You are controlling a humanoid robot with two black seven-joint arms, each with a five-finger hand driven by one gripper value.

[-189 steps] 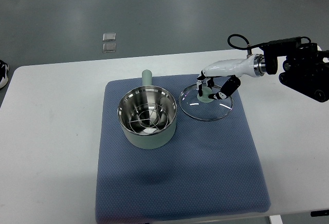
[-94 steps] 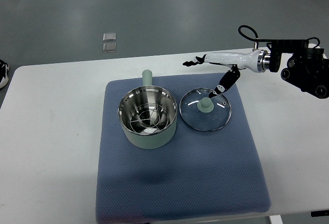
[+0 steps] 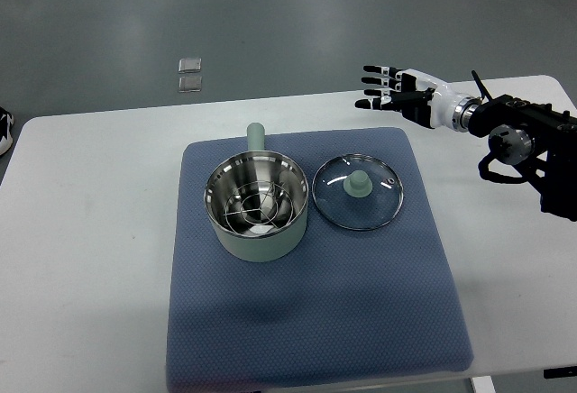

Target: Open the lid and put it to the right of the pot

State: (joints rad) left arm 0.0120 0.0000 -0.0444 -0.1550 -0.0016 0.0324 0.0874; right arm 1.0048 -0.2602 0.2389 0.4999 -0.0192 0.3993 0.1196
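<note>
A pale green pot (image 3: 257,208) with a steel inner wall and a wire rack inside stands open on the blue mat (image 3: 315,321), its handle pointing away. The glass lid (image 3: 358,193) with a green knob lies flat on the mat just right of the pot, almost touching it. My right hand (image 3: 386,86) is open with fingers spread, held above the table's far edge, up and to the right of the lid, holding nothing. Part of my left hand shows at the left edge.
The mat lies on a white table (image 3: 90,231). Two small clear squares (image 3: 191,74) lie on the grey floor beyond the table. Part of my black-and-white left hand shows at the left edge.
My right hand let go of the lid's knob, left the lid flat on the mat right of the pot, then lifted away up and to the right with fingers spread.
</note>
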